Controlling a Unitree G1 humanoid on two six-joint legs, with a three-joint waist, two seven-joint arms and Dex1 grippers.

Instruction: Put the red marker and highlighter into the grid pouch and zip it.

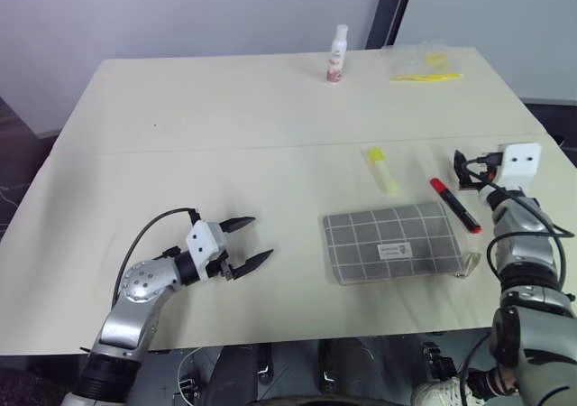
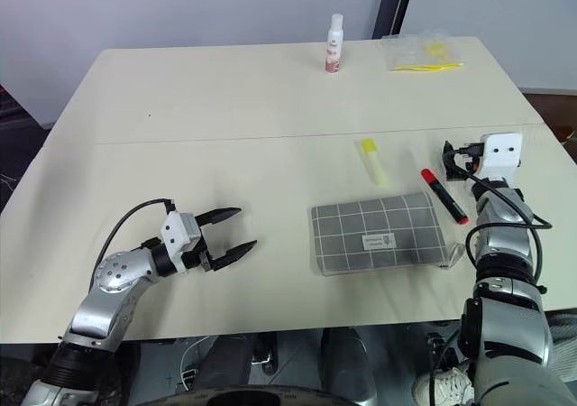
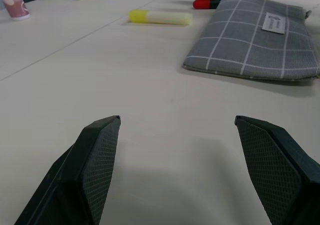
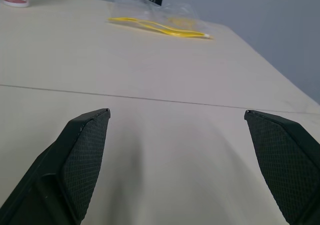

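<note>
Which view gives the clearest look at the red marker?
The right eye view: the red marker lies in full beside the grid pouch, cap and barrel visible. The left eye view shows the same. The left wrist view shows just its cap end behind the pouch.

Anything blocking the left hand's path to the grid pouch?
Nothing visible. The left hand is open over bare table; only empty tabletop lies between it and the grid pouch. The highlighter and red marker lie beyond.

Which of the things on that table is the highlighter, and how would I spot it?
Find the grey grid pouch lying flat near the front of the cream table. Just beyond its far edge lies the highlighter, apart from the pouch. It is short, chunky and pale yellow with a brighter yellow cap, unlike the slim red marker to its right.
</note>
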